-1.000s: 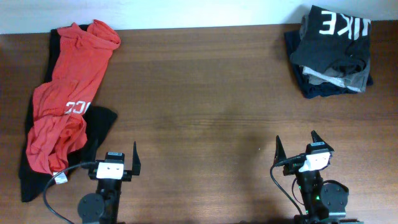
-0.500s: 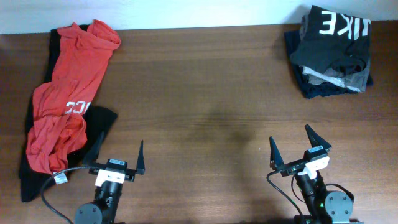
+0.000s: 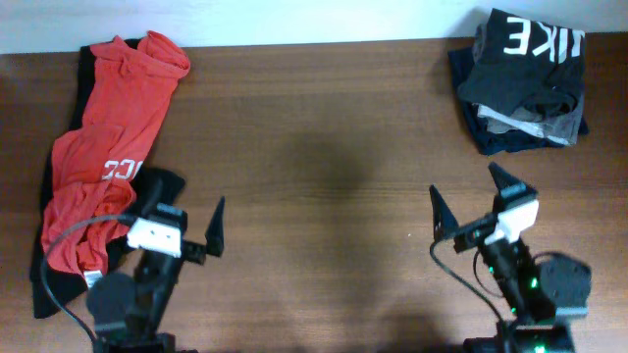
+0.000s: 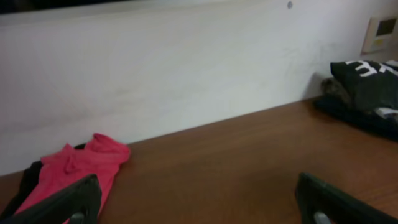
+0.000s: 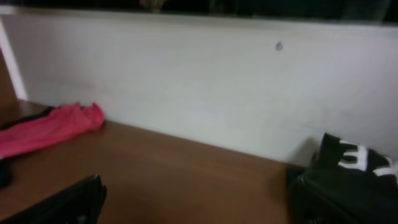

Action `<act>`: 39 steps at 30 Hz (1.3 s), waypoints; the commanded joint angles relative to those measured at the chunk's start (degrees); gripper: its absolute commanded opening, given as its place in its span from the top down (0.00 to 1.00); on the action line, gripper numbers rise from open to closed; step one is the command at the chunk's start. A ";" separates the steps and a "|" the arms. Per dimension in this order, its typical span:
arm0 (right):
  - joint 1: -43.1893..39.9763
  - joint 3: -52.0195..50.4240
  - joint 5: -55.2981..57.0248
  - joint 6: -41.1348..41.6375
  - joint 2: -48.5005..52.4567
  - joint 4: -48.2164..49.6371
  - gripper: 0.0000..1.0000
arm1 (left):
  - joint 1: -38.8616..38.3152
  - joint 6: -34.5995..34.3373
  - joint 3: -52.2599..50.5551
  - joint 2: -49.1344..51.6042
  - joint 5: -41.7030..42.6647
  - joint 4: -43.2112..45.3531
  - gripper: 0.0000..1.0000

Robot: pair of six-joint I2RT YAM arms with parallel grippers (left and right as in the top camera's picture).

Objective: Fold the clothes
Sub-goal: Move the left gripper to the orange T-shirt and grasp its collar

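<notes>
T-shirt (image 3: 108, 127) of red-orange colour lies crumpled along the left edge of the table (image 3: 324, 127), stretched from the far left corner down toward the near left corner. White lettering (image 3: 120, 169) shows at about its middle, half hidden in the folds. Under it lies a long black garment (image 3: 165, 186), which comes out on the right side and at the near end.

Just beside the near part of the T-shirt stands the left gripper (image 3: 184, 211). Its fingers (image 4: 65, 202) are spread wide apart and hold nothing. From above, one of them is over the edge of the black garment, but well above the cloth. The camera on this wrist looks across the table to the white wall (image 4: 186, 74), with the T-shirt low on the left.

The right gripper (image 3: 471, 196) is near the front edge on the right side, well apart from the T-shirt. Its fingers (image 5: 68, 202) are also opened wide, with only bare wood between them.

At the far right corner rests a folded stack (image 3: 525, 83) of dark and grey pieces, and the top piece has white block letters.
</notes>
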 commanded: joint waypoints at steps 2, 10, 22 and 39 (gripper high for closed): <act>-0.26 10.58 -3.65 0.63 7.43 -6.97 0.01 | 0.26 -0.46 9.55 7.34 1.55 -4.20 0.01; -0.26 27.67 -6.40 0.61 16.61 -25.64 0.01 | 0.26 -0.46 24.35 18.97 2.19 -16.55 0.01; -0.26 32.70 -20.50 0.63 18.01 -27.06 0.01 | 0.37 -0.46 25.18 20.31 3.13 -15.78 0.01; 6.43 32.70 -20.90 0.20 32.68 -24.63 0.07 | 0.46 -7.39 29.44 47.52 -30.93 -16.57 0.01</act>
